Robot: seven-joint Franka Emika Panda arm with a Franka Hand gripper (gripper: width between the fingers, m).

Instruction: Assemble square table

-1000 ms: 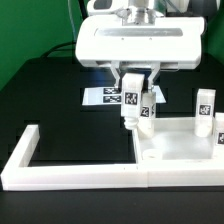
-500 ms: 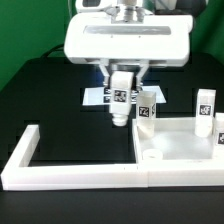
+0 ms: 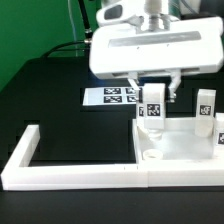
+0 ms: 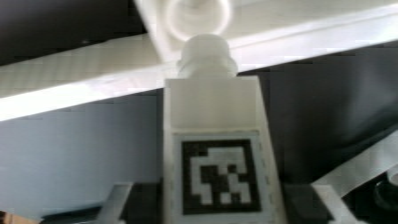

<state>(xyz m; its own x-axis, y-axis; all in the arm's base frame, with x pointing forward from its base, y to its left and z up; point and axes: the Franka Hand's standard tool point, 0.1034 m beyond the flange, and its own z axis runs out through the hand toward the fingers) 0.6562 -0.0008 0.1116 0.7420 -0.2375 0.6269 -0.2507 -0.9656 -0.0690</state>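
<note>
My gripper (image 3: 154,100) is shut on a short white leg (image 3: 153,112) that bears black-and-white tags and hangs upright. The leg's lower end is over the near left corner of the square table slab (image 3: 185,152) on the exterior view's right side. In the wrist view the leg (image 4: 217,110) runs between my fingers (image 4: 134,200), and its tip points at a round corner socket (image 4: 196,20). The tip does not touch the socket yet. A second leg (image 3: 205,108) stands upright on the slab, and a third (image 3: 221,132) shows at the exterior view's right edge.
A long white L-shaped border wall (image 3: 60,172) runs along the front and up the exterior view's left. The marker board (image 3: 110,97) lies flat on the black table behind the slab. The wide white gripper body (image 3: 150,50) hangs above the slab.
The gripper swung towards the exterior view's left, then right again with the leg in it. It now holds the leg over the slab's corner rather than beside the slab.
</note>
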